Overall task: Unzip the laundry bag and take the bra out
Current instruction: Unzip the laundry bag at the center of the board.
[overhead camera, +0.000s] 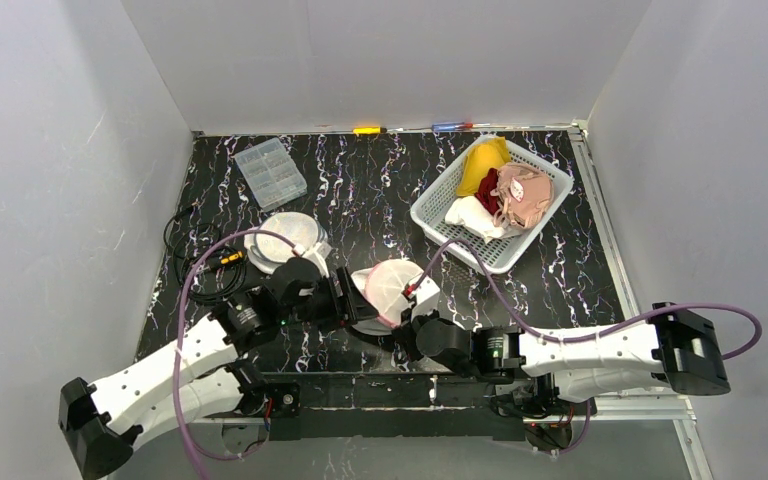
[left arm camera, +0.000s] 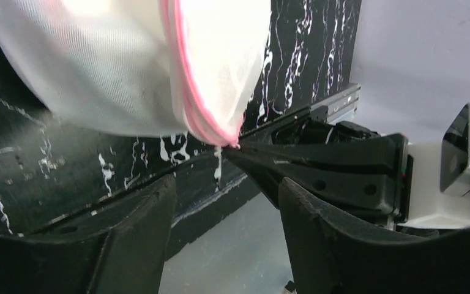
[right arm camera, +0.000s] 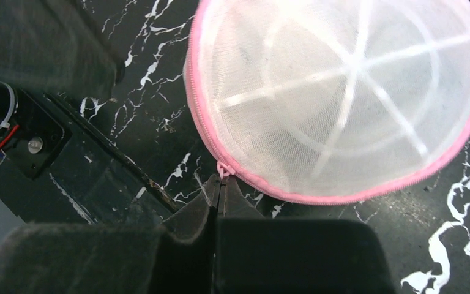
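We log one laundry bag (overhead camera: 392, 288), white mesh with pink trim, mid-frame on the surface (overhead camera: 360, 185); right end effector (right arm camera: 220, 193) clamped on its zipper pull (right arm camera: 223, 169); left end effector (left arm camera: 226, 208) open, holding nothing.

Your left arm (overhead camera: 155, 375) and right arm (overhead camera: 590, 350) are white with black joints, the left gripper (left arm camera: 226, 184) black. Purple cable (overhead camera: 204, 256) loops at 9 and 3 o'clock.

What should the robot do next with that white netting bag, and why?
Probably close the left gripper on the white mesh laundry bag with pink zip trim, to steady it. Its jaws stand open next to the bag, holding nothing, while the right gripper is shut on the small pink zip pull.
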Available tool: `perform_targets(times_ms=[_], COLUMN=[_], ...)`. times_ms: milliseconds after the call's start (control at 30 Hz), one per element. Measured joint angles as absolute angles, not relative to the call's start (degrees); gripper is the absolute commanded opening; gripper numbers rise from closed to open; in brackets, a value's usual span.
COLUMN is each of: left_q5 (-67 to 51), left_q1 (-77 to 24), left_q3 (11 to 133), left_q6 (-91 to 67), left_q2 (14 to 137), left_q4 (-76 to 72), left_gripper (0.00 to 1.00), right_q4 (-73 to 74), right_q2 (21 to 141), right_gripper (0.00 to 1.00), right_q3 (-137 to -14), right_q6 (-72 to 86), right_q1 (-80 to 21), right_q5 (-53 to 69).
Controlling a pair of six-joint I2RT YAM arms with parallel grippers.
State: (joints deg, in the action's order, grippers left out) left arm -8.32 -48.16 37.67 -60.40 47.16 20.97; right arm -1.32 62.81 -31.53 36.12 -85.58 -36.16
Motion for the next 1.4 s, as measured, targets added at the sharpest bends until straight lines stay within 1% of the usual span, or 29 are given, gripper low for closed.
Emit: perform_targets(times_ms=[100, 267, 400, 467, 533, 600, 800, 833, 867, 1400], left_q5=[-6.1, -1.2, 1.4, 2.3, 3.0, 3.8, 5.5, 5.8, 6.0, 9.3], left_q1=[-51.9, -55.7, -55.9, -55.9, -55.9, -55.9, -55.9, -55.9, -55.9, -56.5], left_q3=[36.9, 36.9, 37.0, 37.3, 37.9, 38.2, 38.2, 38.2, 38.2, 37.8], left_q6=[-63.5, -67.2, -68.4, -68.7, -68.9, -69.2, -70.2, -70.3, -70.7, -72.9], left_q2=[45.5, 47.6, 51.0, 52.7, 54.5, 55.9, 56.9, 56.9, 56.9, 53.5], left_q4=[22.9, 24.1, 23.6, 23.0, 22.4, 21.9, 20.5, 20.4, 20.3, 20.1], left_gripper=[0.65, 0.65, 0.62, 0.59, 0.53, 0.45, 0.1, 0.03, 0.0, 0.0], right_q4=[-2.4, -4.6, -5.3, -5.6, -6.0, -6.1, -6.1, -6.0, -6.0, 0.0], right_q2=[64.4, 66.8, 67.5, 67.6, 67.6, 67.6, 67.2, 66.9, 66.7, 60.8], right_gripper=[0.01, 0.01, 0.01, 0.01, 0.01, 0.01, 0.01, 0.01, 0.01, 0.01], right_q3=[-32.4, -33.7, -34.5, -34.7, -34.8, -34.8, -34.8, -34.8, -34.8, -32.6], right_q6=[35.5, 34.5, 34.0, 33.8, 33.7, 33.6, 33.6, 33.6, 33.7, 38.4], right_q1=[-85.6, -85.6, -85.6, -85.6, -85.6, -85.6, -85.6, -85.6, -85.6, -85.6], right_q5=[-35.0, -32.7, -31.0, -30.4, -29.9, -29.5, -29.4, -29.4, -29.5, -32.4])
